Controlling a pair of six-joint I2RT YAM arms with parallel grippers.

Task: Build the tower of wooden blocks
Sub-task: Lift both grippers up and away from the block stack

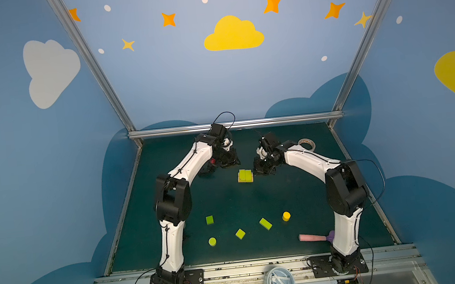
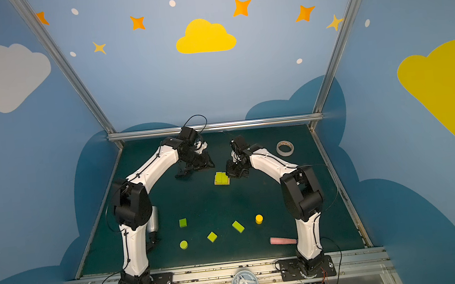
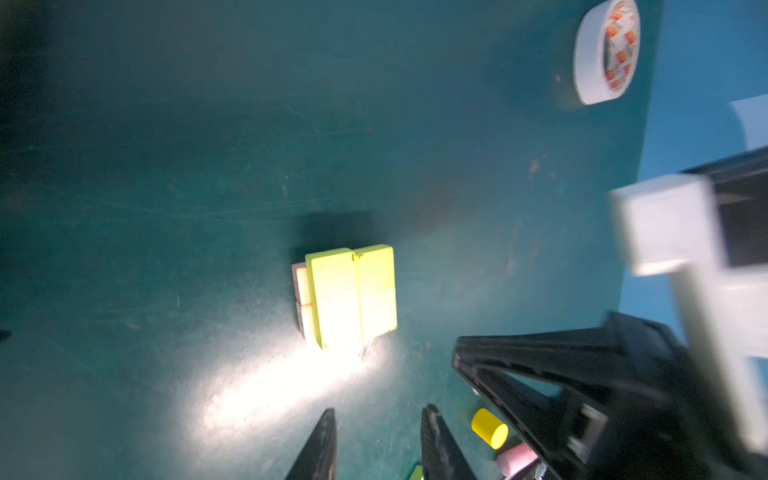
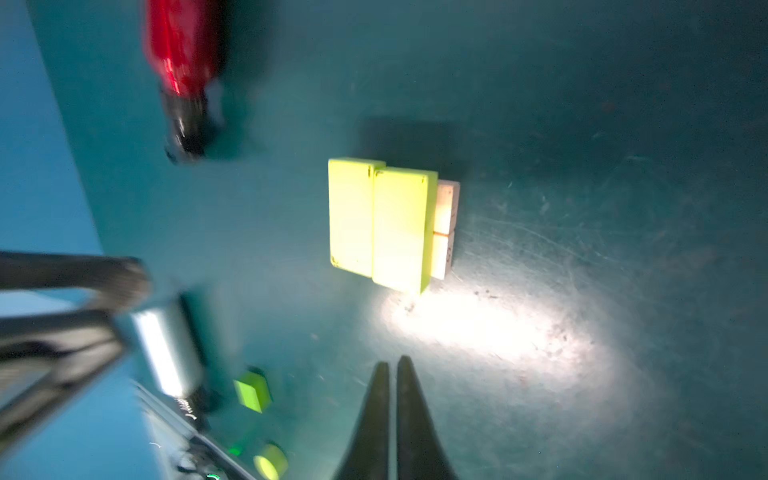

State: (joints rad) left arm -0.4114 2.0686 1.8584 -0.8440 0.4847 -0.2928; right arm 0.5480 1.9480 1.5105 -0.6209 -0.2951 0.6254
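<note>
your right gripper point(image 4: 392, 363), closed and empty, is nearer the loose lime-green bar point(image 1: 265, 223) lying diagonally by the tabletop point(image 1: 221, 201) front edge.

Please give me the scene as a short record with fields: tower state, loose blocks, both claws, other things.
tower: two lime-green bars on two tan bars
loose blocks: one lime bar, two lime cubes, yellow cylinder, lime cylinder, all on the near side
left claw: open, empty
right claw: shut, empty
other: tape roll, pink-handled tool
</note>
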